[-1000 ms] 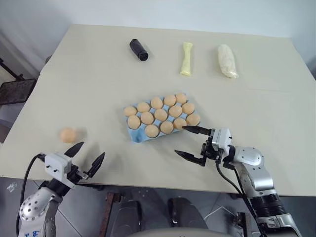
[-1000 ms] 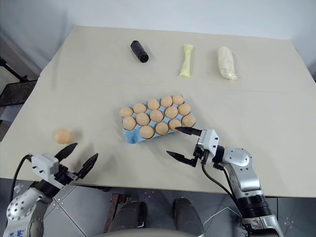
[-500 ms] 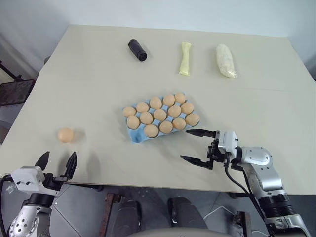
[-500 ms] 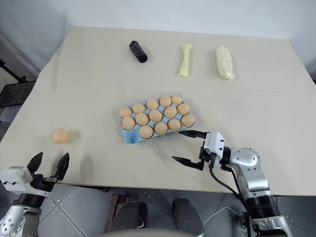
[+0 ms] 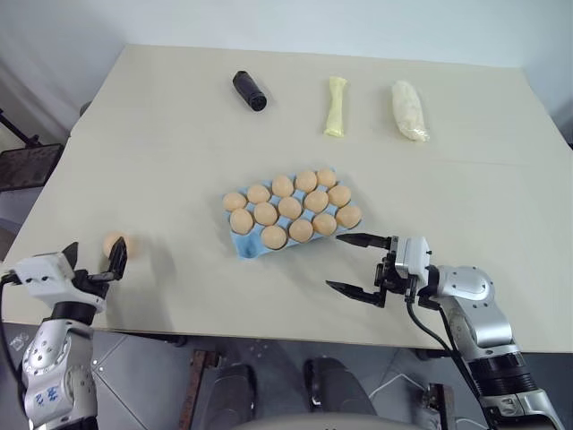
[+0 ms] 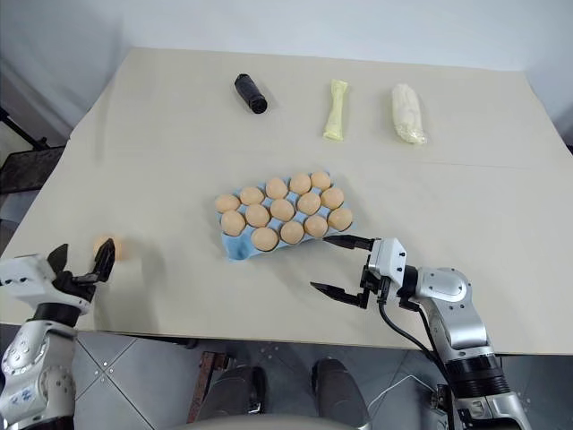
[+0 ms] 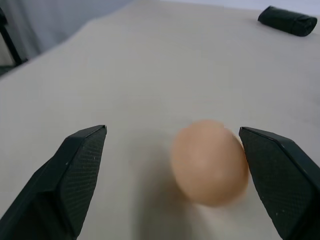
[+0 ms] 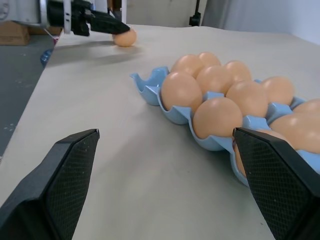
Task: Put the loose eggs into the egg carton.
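The egg carton (image 5: 290, 215), a pale blue moulded tray, lies slantwise on the table (image 5: 179, 134), its long axis running from its near-left corner up toward the far right. I count fourteen smooth tan eggs (image 5: 290, 207) seated in its round cups, with one cup at the near-left corner bare. One loose egg (image 7: 210, 167) sits well to the left of the carton, near the table's left edge, between the spread fingers of my left gripper (image 5: 93, 259); whether a finger touches it I cannot tell. My right gripper (image 5: 353, 263) hangs released just beside the carton's near-right end, holding nothing. Beyond the carton lie one black cylinder (image 5: 251, 90), one pale yellow bag (image 5: 337, 106) and one white bag (image 5: 409, 110)
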